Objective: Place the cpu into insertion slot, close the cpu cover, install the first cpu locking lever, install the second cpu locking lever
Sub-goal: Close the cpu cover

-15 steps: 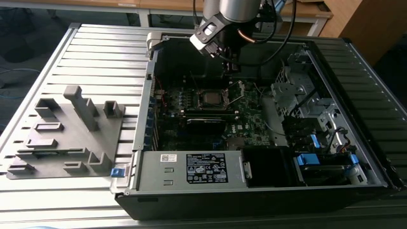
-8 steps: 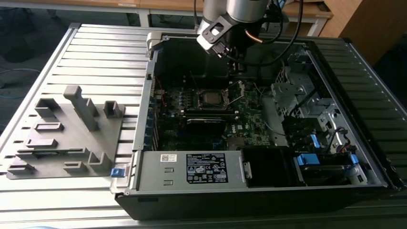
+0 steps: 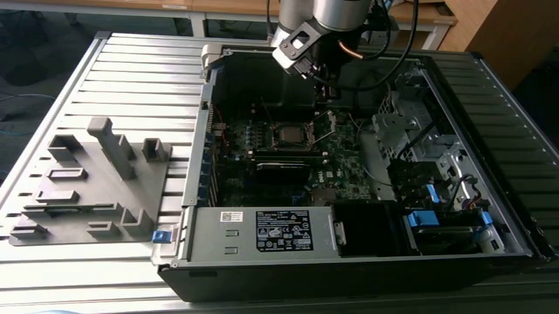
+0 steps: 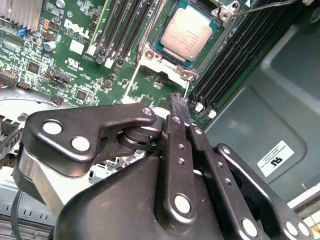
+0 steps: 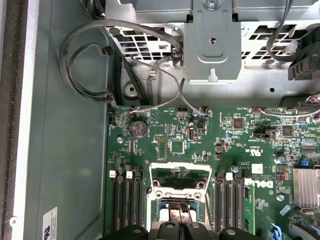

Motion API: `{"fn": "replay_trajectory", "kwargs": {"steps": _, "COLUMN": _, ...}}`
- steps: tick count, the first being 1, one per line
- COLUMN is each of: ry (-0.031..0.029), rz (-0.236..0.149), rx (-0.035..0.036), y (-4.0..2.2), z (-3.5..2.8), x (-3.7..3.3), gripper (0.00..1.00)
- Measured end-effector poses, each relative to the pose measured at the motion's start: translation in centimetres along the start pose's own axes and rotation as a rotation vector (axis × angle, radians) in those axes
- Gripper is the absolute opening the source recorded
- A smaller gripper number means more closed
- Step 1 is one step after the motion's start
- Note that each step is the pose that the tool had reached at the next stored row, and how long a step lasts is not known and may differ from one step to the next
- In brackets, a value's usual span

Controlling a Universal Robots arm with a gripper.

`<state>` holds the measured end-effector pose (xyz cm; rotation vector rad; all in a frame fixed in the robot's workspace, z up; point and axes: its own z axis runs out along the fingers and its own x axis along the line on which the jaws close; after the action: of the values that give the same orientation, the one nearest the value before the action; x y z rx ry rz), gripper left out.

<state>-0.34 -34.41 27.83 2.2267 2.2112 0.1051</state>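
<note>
Locate the gripper (image 3: 326, 91) at the upper centre of the exterior view, inside the open computer case (image 3: 349, 278). In the second wrist view its jaws are drawn fully together, the fingertips (image 4: 179, 104) meet, and nothing is gripped between them. They hang over the green motherboard (image 4: 65, 65) just beside the socket, apart from the cpu (image 4: 186, 34).

The cpu lies flat in the socket at the middle of the exterior view (image 3: 288, 135), its silver-grey top fully exposed. In the first wrist view the cpu cover (image 5: 180, 165) is swung back off the socket. A wire lever (image 4: 260, 6) runs out from one socket corner. The power supply box (image 3: 262, 230) sits at the lower centre of the exterior view.
</note>
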Motion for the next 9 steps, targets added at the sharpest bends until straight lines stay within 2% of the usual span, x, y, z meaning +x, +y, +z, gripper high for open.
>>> {"fn": "replay_trajectory", "kwargs": {"steps": 4, "ry": 0.0, "rz": 0.0, "rx": 0.0, "y": 0.1, "z": 0.0, "x": 0.0, "gripper": 0.11}}
{"fn": "replay_trajectory", "kwargs": {"steps": 9, "ry": 0.0, "rz": 0.0, "rx": 0.0, "y": 0.63, "z": 0.04, "x": 0.01, "gripper": 0.11}}
